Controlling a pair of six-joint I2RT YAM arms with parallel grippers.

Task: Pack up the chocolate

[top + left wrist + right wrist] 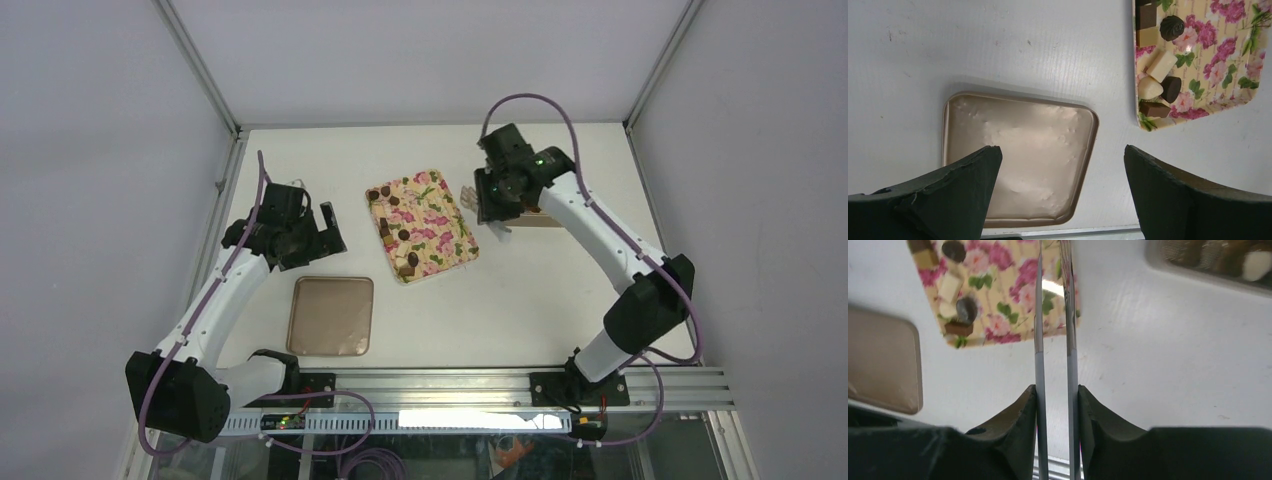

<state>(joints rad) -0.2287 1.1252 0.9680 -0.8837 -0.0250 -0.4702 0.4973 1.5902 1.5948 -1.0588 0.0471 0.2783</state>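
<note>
Several pieces of chocolate (397,218) lie along the left edge of a floral tray (440,225) at mid-table. The left wrist view shows dark and pale pieces (1172,27) on that tray (1228,60). My right gripper (495,203) is shut on metal tongs (1070,315), whose two thin blades reach out over the tray's right edge (1013,285); nothing shows between the blades. Behind it stands the brown box (1198,272), with a few pieces inside. My left gripper (1063,150) hangs open and empty over the table just behind the flat tan lid (1018,155).
The tan lid (330,315) lies at the near left, between the left arm and the tray. The box (545,219) is largely hidden under the right wrist. An aluminium rail (470,385) runs along the near table edge.
</note>
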